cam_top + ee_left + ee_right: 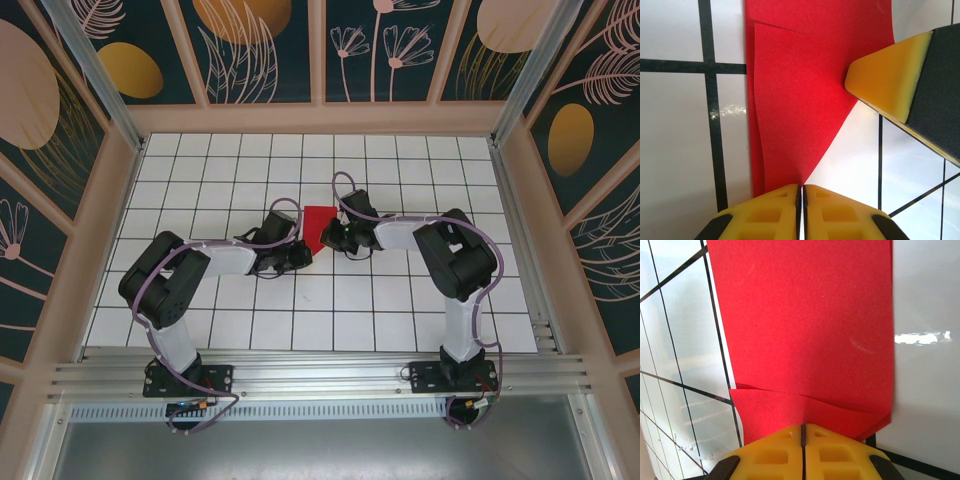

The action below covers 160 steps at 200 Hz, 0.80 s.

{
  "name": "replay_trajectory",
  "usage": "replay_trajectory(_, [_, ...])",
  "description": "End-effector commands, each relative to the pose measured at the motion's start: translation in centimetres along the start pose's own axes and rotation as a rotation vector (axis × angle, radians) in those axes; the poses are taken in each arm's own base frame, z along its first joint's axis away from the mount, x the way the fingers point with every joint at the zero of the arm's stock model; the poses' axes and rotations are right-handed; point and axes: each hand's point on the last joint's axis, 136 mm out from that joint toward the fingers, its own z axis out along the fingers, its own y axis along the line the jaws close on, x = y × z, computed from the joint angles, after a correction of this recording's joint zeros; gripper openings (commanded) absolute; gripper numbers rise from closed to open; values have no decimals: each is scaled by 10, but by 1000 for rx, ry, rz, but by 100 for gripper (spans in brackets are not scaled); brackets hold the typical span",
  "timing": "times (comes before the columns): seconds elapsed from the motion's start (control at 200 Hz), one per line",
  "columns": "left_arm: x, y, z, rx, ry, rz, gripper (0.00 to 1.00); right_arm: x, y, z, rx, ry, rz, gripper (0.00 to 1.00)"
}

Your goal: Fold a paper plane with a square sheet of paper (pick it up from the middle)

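Note:
The square sheet of paper (318, 222) is bright red and lies folded near the middle of the white grid table (400, 300). My left gripper (300, 256) meets its near-left side and my right gripper (333, 238) its near-right side. In the left wrist view the paper (800, 100) narrows toward my left gripper (801, 186), whose jaws are slightly open with the paper's edge at their seam. One of the right gripper's yellow fingers (890, 85) touches the paper's right edge. In the right wrist view a folded flap of the paper (805, 330) runs into my shut right gripper (803, 426).
Black grid lines cross the table. Patterned walls (320, 50) stand at the back and both sides. An aluminium rail (320, 375) runs along the near edge, where the arm bases are bolted. Both arms reach in toward the middle.

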Motion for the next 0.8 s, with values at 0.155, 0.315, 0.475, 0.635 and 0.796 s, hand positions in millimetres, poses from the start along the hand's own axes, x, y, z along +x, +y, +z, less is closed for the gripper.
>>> replay_trajectory(0.155, [-14, -13, -13, 33, -66, 42, 13, 14, -49, 12, 135, 40, 61, 8])
replay_trajectory(0.315, [-9, 3, -4, -22, -49, 24, 13, 15, -50, 12, 136, 43, 62, 7])
replay_trajectory(0.475, [-6, 16, 1, -75, -45, 20, 12, 15, -49, 12, 131, 42, 57, 7])
replay_trajectory(0.635, [4, 25, 6, -90, -15, 7, 11, 13, -43, 11, 113, 41, 48, 8])
replay_trajectory(0.796, [12, 36, 8, -121, 5, -2, 8, 6, -2, -5, 3, 11, -53, 7])
